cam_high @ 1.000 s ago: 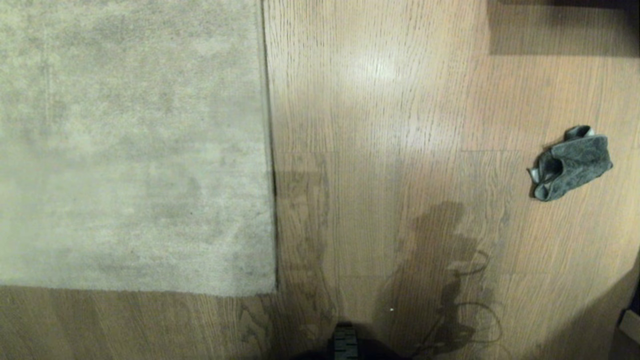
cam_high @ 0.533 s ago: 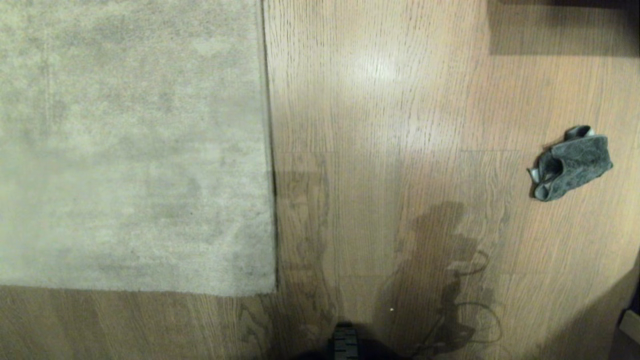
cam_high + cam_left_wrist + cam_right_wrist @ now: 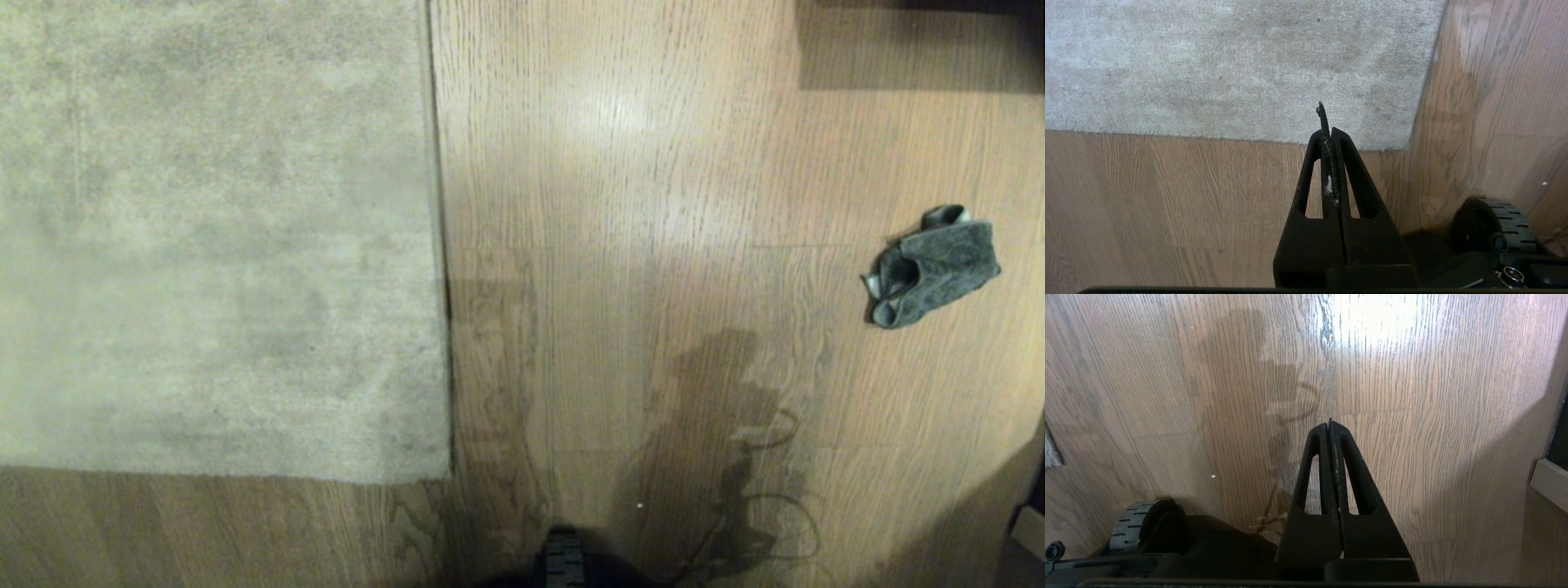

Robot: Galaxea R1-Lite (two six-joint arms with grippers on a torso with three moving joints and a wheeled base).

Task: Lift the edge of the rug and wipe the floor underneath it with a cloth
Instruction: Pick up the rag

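Nothing had moved: both hands, left hand (image 3: 1330,132) and right hand (image 3: 1330,426), hung closed and empty; cloth (image 3: 932,267) lay at frame right, rug edge (image 3: 441,245) flat.

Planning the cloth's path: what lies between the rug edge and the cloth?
Only bare floor with shadows, in the head view, separates rug edge and cloth.

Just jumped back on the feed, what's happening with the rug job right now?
Nothing is being handled yet. The rug lies flat on the wood floor, its edge not lifted. The grey cloth sits crumpled on the floor to the robot's right, well apart from the rug. The left tool hangs shut above the rug's corner, the right tool shut over bare floor, both empty.
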